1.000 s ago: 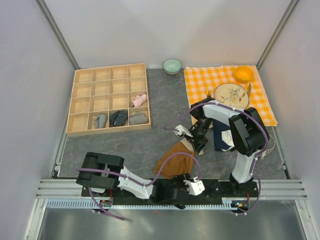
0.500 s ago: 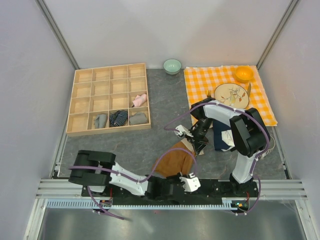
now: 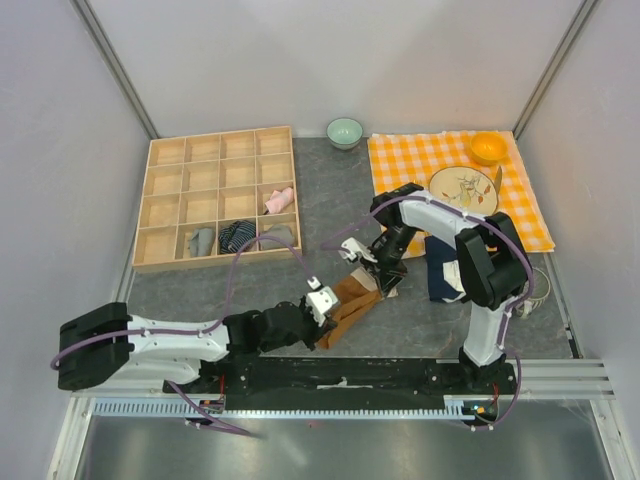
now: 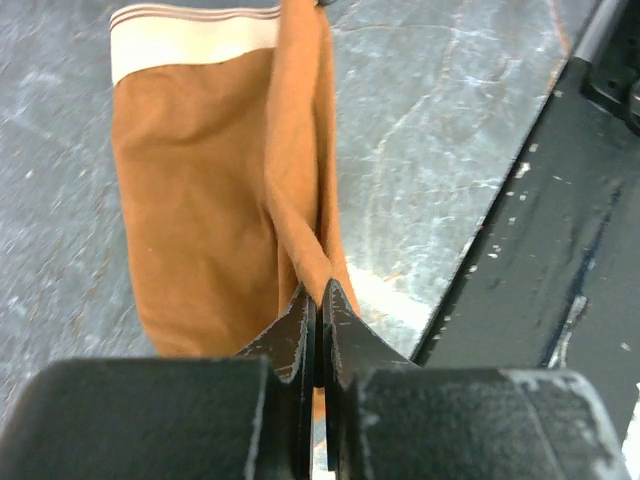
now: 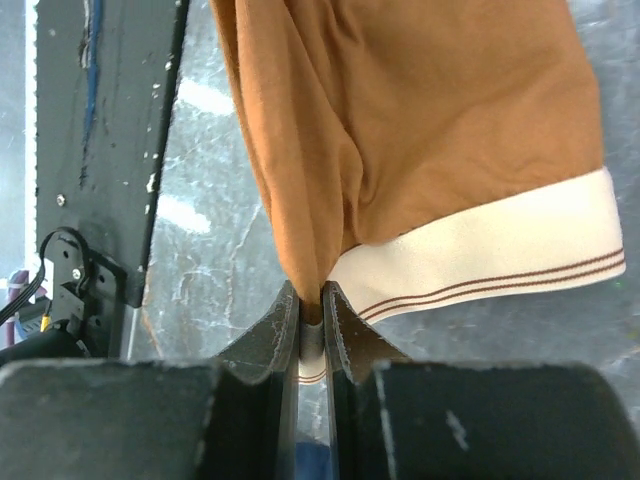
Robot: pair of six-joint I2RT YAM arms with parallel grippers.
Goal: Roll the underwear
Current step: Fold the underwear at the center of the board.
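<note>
The rust-brown underwear point(image 3: 352, 300) with a tan band lies folded lengthwise on the grey table, in front of the middle. My left gripper point(image 3: 322, 318) is shut on its near end, pinching a raised fold of brown cloth point(image 4: 300, 250). The tan band point(image 4: 190, 40) lies at the far end. My right gripper point(image 3: 378, 277) is shut on the band end, gripping cloth at the band's corner point(image 5: 310, 290). The striped band point(image 5: 500, 250) spreads to the left of it. I cannot make out the cream-white underwear.
A wooden compartment tray point(image 3: 150, 200) at back left holds a pink roll point(image 3: 278, 199), two grey rolls and a striped sock bundle point(image 3: 237, 235). A green bowl point(image 3: 345, 131), a checked cloth point(image 3: 400, 160) with a plate and an orange bowl, and a navy cloth point(image 3: 440, 268) are on the right.
My left arm swung out from the near rail to the left, and its gripper closed on the underwear's near end. The underwear is now folded narrower. My right gripper shifted slightly back.
</note>
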